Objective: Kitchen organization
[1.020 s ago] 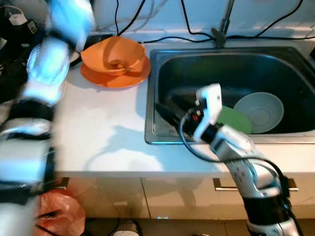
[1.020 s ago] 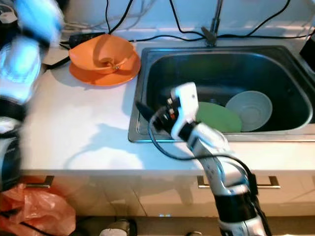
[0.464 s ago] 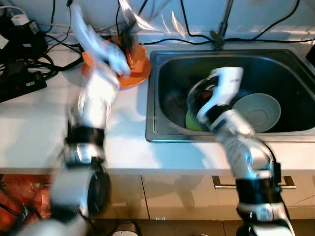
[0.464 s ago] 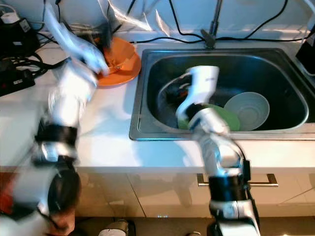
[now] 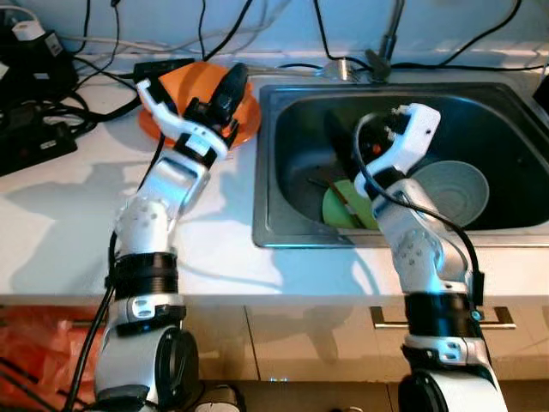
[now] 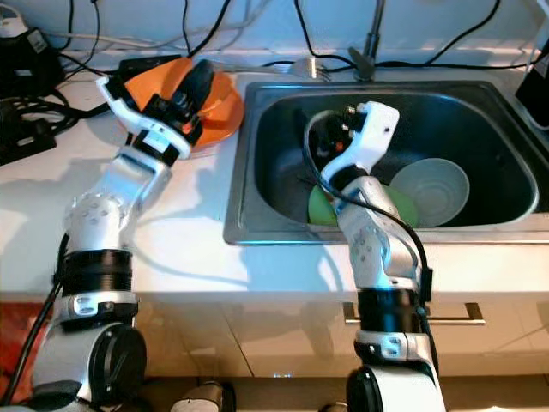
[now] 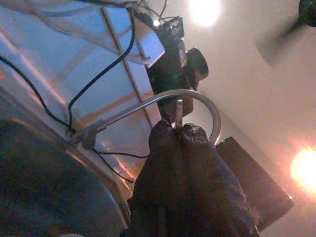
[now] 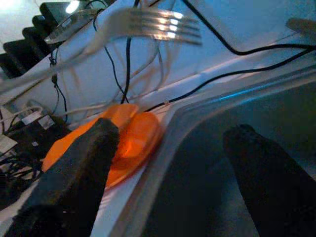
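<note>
- The left gripper (image 5: 233,81) was raised over the orange plastic bowl (image 6: 184,81), which sat on an orange plate (image 5: 244,129) on the white bench (image 5: 77,223) beside the sink.
- In the left wrist view, its jaws were closed together on a thin silver metal fork (image 7: 178,111). The right wrist view showed the tines of that fork in the air.
- The right gripper (image 8: 170,163) was above the stainless steel sink (image 5: 283,232). Its jaws stood apart, gripping nothing.
- A round green plate (image 5: 336,206) lay on the sink floor, with a pale grey-green bowl (image 5: 459,193) beside it.
- The left wrist view showed a curved chrome tap (image 7: 197,98), of which the head views showed only the lower part.
- Black cables (image 5: 26,129) lay on the bench at the robot's far left.
</note>
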### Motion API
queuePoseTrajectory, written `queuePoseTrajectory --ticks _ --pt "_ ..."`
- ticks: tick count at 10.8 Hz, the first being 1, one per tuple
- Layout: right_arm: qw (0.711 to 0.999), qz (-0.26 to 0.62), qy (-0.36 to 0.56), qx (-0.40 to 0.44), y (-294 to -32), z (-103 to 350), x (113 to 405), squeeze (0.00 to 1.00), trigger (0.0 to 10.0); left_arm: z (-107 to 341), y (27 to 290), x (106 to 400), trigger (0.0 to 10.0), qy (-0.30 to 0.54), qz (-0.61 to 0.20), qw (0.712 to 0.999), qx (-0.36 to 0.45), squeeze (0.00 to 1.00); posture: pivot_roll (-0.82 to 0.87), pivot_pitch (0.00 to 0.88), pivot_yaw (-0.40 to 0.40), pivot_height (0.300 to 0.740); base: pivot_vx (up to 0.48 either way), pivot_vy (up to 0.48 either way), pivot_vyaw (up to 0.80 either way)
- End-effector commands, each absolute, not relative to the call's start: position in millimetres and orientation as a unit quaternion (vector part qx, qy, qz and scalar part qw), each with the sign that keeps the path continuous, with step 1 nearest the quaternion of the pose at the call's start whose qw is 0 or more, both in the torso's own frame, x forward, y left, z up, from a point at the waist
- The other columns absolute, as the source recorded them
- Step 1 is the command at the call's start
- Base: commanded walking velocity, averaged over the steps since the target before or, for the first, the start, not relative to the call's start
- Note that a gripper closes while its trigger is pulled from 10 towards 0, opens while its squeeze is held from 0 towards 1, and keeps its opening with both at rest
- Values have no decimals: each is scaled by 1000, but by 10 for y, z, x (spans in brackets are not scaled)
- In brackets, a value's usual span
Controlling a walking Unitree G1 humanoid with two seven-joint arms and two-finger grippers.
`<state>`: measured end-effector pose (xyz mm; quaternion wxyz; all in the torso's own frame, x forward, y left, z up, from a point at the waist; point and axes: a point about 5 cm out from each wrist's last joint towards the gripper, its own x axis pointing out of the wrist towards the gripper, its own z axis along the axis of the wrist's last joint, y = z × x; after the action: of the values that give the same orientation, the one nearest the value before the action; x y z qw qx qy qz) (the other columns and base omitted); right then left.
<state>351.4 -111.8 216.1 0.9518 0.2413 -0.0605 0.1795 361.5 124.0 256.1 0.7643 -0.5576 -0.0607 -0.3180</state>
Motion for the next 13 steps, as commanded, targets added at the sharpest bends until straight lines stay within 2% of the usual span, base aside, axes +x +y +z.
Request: queuePoseTrajectory --ticks 1,6,7,9,10,11,13 --pt "948 182 -65 255 -1112 2195 3522 1000 10000 2602 1198 3566 0 -60 -331 760 -556 0 77 78 32 740 0 0 0" --pt "932 206 -76 288 -1015 2292 3533 1000 10000 2505 1113 3529 0 -35 -320 761 -563 0 75 87 28 740 0 0 0" --pt "912 265 -72 305 -915 2305 3455 1000 10000 2436 1152 3569 0 -33 -299 765 -569 0 71 86 28 740 0 0 0" --pt "890 301 -64 336 -849 2313 3394 1000 10000 2415 1192 3604 0 -33 -285 765 -576 0 67 87 29 740 0 0 0" --pt "880 309 -63 355 -830 2317 3378 937 10000 2409 1183 3606 0 -31 -286 765 -577 0 66 87 32 740 0 0 0" --pt "868 318 -63 375 -811 2326 3358 0 10000 2384 1168 3609 0 -26 -285 763 -580 0 67 88 34 740 0 0 0" --pt "843 327 -57 424 -780 2332 3342 0 10000 2389 1129 3594 0 -20 -296 753 -588 0 70 90 37 740 0 0 0"
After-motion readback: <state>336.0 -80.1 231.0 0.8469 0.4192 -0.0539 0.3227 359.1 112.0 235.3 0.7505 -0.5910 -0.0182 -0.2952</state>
